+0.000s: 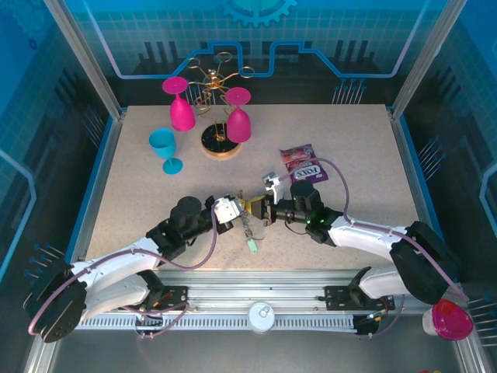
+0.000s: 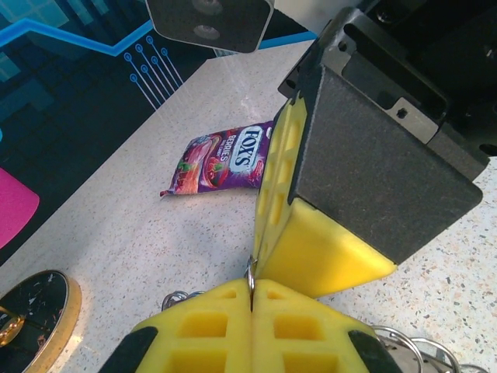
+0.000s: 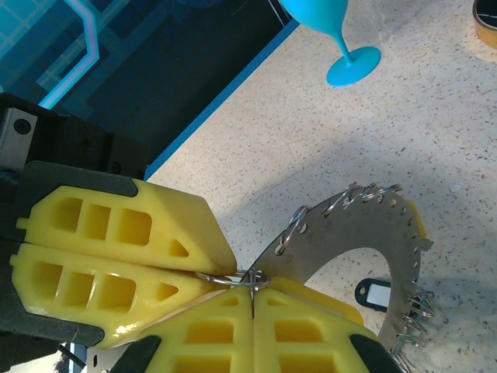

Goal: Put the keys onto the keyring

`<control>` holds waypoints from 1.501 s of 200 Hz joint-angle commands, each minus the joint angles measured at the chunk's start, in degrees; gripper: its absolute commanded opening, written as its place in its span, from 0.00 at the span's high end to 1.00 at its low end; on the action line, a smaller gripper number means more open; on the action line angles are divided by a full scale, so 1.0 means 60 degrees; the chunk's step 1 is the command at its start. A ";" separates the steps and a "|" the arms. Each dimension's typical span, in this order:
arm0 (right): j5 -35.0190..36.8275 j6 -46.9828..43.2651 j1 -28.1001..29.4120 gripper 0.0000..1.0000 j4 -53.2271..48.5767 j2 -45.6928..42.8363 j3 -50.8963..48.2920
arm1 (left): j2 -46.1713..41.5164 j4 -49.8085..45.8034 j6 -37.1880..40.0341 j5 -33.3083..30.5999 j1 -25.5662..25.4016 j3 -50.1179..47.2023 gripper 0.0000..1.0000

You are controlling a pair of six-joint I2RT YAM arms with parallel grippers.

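Both arms meet over the middle of the surface [image 1: 349,155], tip to tip. The left pincer [image 3: 210,268] is clamped shut on one of the little wire loops at the rim of the keyring [image 3: 311,245]. The right pincer [image 3: 253,307] is shut too, nipping a little wire loop right next to it, so the two sets of yellow pads are practically touching. From the right wrist cam, the grey hoop fans out to the right of the pincer, tilted up off the surface. A black-tagged key [image 3: 374,294] shows through its hole. From above, a pale green-tagged key [image 1: 252,245] lies just in front of the pincers. A candy packet [image 2: 221,159] lies further back.
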 commanded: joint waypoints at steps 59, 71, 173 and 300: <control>0.0063 -0.0568 -0.0104 0.97 0.0112 -0.0781 -0.0368 | -0.0351 0.0396 0.0029 0.0152 -0.0121 -0.0109 1.00; 0.0141 -0.0660 -0.0105 0.99 -0.0051 -0.0889 -0.0387 | -0.0408 0.0359 0.0061 0.0109 -0.0128 -0.0126 1.00; 0.0133 -0.0815 -0.0104 1.00 -0.0570 -0.0866 -0.0270 | -0.0430 0.0409 0.0091 0.0165 -0.0122 -0.0132 1.00; 0.0460 -0.4281 -0.0896 1.00 -0.5972 0.0562 0.1262 | -0.0639 0.0569 -0.1326 0.1376 0.0147 -0.0388 1.00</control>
